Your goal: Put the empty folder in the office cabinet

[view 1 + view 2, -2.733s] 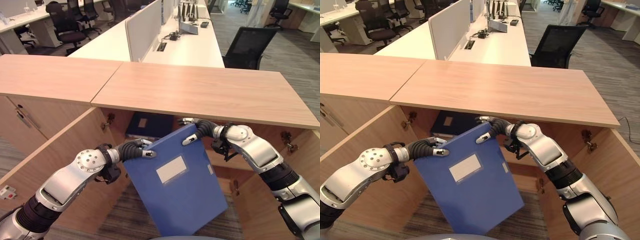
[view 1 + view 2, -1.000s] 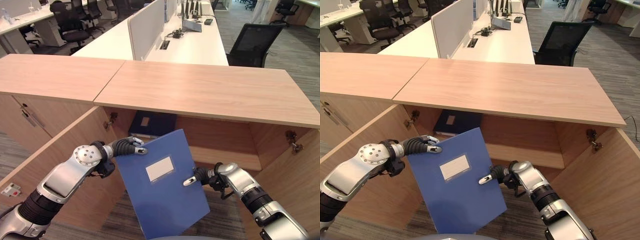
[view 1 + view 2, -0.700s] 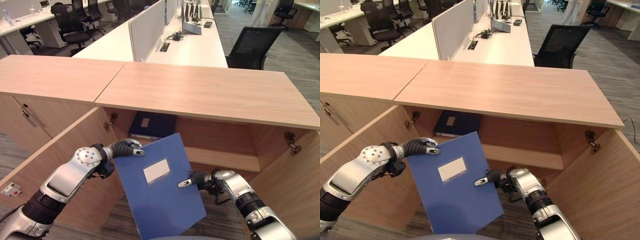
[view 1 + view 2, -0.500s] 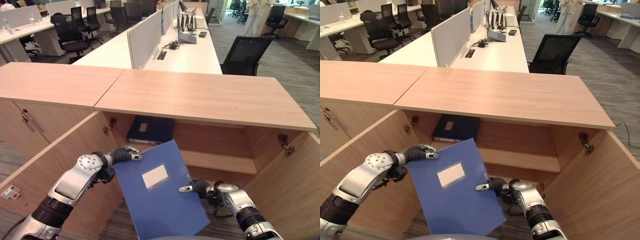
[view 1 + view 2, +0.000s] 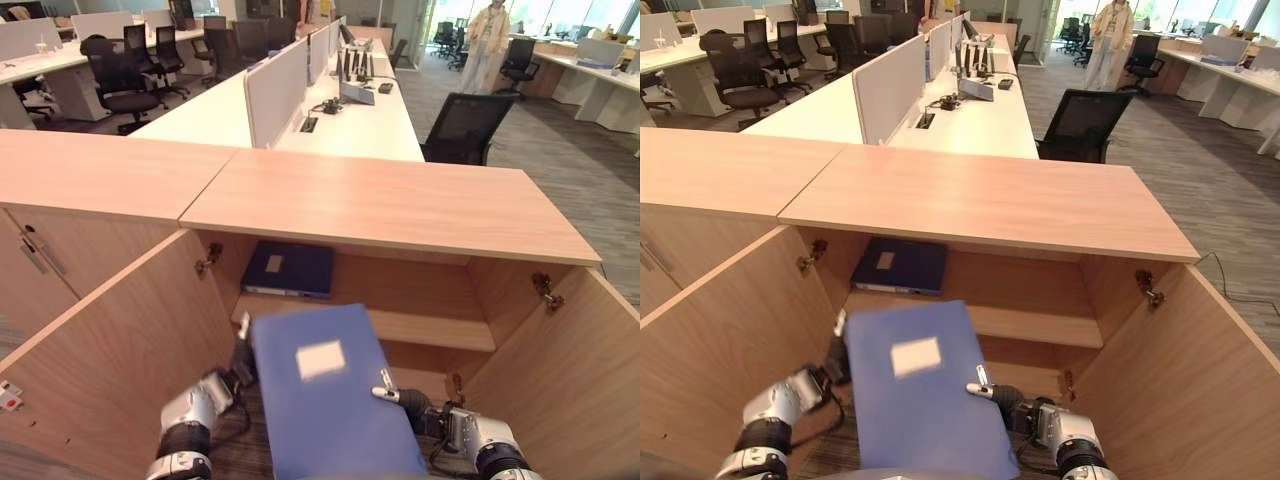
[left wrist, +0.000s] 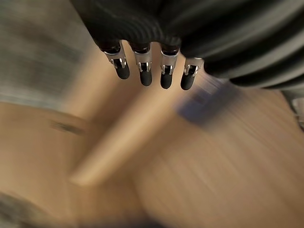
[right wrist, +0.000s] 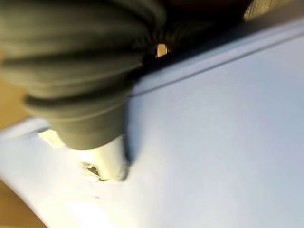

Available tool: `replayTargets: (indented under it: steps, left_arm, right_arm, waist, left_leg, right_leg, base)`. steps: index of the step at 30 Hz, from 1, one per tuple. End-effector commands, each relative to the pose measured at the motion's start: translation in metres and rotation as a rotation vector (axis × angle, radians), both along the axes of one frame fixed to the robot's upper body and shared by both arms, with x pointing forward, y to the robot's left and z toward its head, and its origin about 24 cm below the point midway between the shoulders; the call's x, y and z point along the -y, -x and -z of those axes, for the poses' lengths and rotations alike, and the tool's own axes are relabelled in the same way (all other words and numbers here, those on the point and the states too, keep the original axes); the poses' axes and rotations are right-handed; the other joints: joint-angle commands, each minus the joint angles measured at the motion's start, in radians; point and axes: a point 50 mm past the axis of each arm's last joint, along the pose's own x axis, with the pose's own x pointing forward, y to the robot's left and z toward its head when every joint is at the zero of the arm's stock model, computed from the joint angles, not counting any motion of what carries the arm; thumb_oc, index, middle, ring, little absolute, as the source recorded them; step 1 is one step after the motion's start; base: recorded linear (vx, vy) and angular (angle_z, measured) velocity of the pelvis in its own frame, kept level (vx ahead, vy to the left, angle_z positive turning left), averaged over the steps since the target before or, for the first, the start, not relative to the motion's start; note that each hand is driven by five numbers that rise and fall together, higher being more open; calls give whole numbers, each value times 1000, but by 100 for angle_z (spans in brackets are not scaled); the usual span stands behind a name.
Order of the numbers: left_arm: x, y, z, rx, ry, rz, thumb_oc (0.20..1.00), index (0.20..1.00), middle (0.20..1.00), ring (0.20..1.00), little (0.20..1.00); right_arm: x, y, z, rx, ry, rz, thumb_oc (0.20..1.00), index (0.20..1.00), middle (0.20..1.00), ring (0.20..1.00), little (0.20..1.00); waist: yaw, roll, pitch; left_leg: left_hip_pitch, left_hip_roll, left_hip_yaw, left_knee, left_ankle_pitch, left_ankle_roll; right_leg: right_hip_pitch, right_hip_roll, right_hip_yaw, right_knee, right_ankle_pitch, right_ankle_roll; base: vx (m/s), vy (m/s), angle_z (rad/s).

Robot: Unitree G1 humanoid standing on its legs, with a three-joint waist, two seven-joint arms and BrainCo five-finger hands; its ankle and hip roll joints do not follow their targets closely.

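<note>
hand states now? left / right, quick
Left robot hand: fingers straight, open; it sits at the blue folder's left edge.
Right robot hand: pinching the folder's right edge, thumb on its cover.

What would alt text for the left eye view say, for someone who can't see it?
A blue folder is held tilted in the robot's right hand, in front of an open wooden cabinet. A darker folder lies on the cabinet's upper shelf; office desks and chairs stand behind.
</note>
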Motion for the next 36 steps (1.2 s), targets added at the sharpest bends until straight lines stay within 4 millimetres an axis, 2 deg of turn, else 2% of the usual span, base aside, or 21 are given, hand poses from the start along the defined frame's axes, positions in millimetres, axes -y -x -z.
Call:
replayTargets:
  steps: [1,8,11,12,16,17,18,19,21,22,25,27,29,30,32,33,36]
  left_arm:
    - [31,-2,5,-34,65,-49,1000,1000,1000,1000,1000]
    - [26,12,15,-118,51,-181,1000,1000,1000,1000,1000]
    - [25,22,20,-159,48,-233,1000,1000,1000,1000,1000]
    - [25,28,22,-183,44,-252,1000,1000,1000,1000,1000]
    - [26,37,26,-224,31,-257,1000,1000,1000,1000,1000]
    - [24,44,30,-263,17,-279,1000,1000,1000,1000,1000]
    - [25,44,30,-263,17,-279,1000,1000,1000,1000,1000]
    - [24,54,34,-307,11,-308,1000,1000,1000,1000,1000]
    - [27,62,37,-341,11,-316,1000,1000,1000,1000,1000]
    - [27,62,37,-342,11,-317,1000,1000,1000,1000,1000]
    - [30,72,39,-385,3,-322,1000,1000,1000,1000,1000]
    - [32,80,42,-428,2,-343,1000,1000,1000,1000,1000]
    - [33,84,43,-450,-1,-352,1000,1000,1000,1000,1000]
    - [31,86,43,-463,-5,-367,1000,1000,1000,1000,1000]
    - [33,80,41,-453,4,-387,1000,1000,1000,1000,1000]
    - [30,77,40,-454,-4,-409,1000,1000,1000,1000,1000]
    - [28,72,39,-453,-15,-422,1000,1000,1000,1000,1000]
  right_arm:
    - [-81,-34,-55,169,-441,88,200,200,200,200,200]
    - [-72,-37,-50,146,-391,145,200,200,200,200,200]
    - [-57,-44,-44,91,-368,263,200,200,200,200,200]
    - [-47,-49,-43,73,-361,333,200,200,200,200,200]
    - [-34,-56,-44,75,-337,390,200,200,200,200,200]
    - [-24,-57,-41,64,-284,422,200,200,200,200,200]
    - [-24,-57,-41,64,-283,423,200,200,200,200,200]
    - [-13,-55,-34,30,-223,455,200,200,200,200,200]
    - [-3,-51,-27,1,-133,460,200,200,200,200,200]
    - [-3,-51,-27,0,-132,460,200,200,200,200,200]
    - [12,-38,-10,-78,66,416,200,200,200,200,200]
    - [24,-22,6,-151,228,352,200,200,200,200,200]
    - [34,-9,17,-169,376,231,200,200,200,200,200]
    - [42,2,23,-171,484,117,200,200,200,200,200]
    - [48,14,30,-183,573,-10,200,200,200,200,200]
    - [59,23,36,-187,693,-145,200,200,200,200,200]
    - [60,26,37,-183,739,-224,200,200,200,200,200]
  waist:
    - [43,33,24]
    - [37,30,24]
    - [32,30,21]
    - [30,29,21]
    - [33,28,22]
    - [32,26,22]
    - [32,27,22]
    - [30,24,24]
    - [28,24,25]
    - [28,24,25]
    - [28,20,31]
    - [26,20,32]
    - [27,17,37]
    - [27,15,39]
    - [32,11,46]
    - [36,9,50]
    - [40,4,49]
  left_leg:
    - [96,18,-53,3,-152,-29]
    - [93,20,-54,3,-150,-33]
    - [92,20,-55,3,-149,-35]
    - [92,21,-56,3,-149,-35]
    - [91,22,-58,3,-148,-37]
    - [90,22,-59,3,-147,-38]
    - [90,23,-59,3,-147,-38]
    - [89,23,-59,3,-146,-38]
    - [87,24,-61,3,-144,-40]
    - [87,24,-61,3,-144,-40]
    - [82,25,-64,3,-141,-44]
    - [76,30,-67,3,-135,-49]
    - [72,35,-67,3,-130,-55]
    - [67,41,-68,3,-126,-62]
    - [59,47,-72,3,-119,-72]
    - [50,59,-77,3,-109,-87]
    - [51,74,-81,3,-103,-101]
  right_leg:
    - [-79,42,-25,0,53,-51]
    - [-81,43,-23,0,53,-54]
    - [-81,45,-22,0,54,-55]
    - [-81,45,-21,0,55,-55]
    - [-82,46,-21,0,55,-57]
    - [-82,47,-19,0,54,-58]
    - [-82,47,-20,0,54,-58]
    - [-82,48,-18,0,54,-59]
    - [-83,49,-17,0,55,-61]
    - [-83,49,-17,0,55,-61]
    - [-85,51,-15,0,56,-63]
    - [-88,54,-16,0,59,-68]
    - [-91,57,-16,0,61,-73]
    - [-92,60,-20,0,61,-78]
    - [-98,65,-25,0,61,-83]
    - [-107,73,-29,0,62,-93]
    - [-108,84,-27,0,60,-106]
  base:
    - [-2,-14,4]
    - [-2,-4,2]
    - [0,0,0]
    - [0,0,0]
    - [-1,-8,0]
    - [0,0,0]
    - [-7,-44,0]
    - [-8,-34,1]
    - [-6,-25,1]
    - [-10,-33,2]
    - [-22,-59,5]
    - [-35,-96,7]
    - [-38,-105,8]
    - [-48,-133,7]
    - [-65,-171,7]
    - [-72,-194,7]
    - [-27,-153,2]
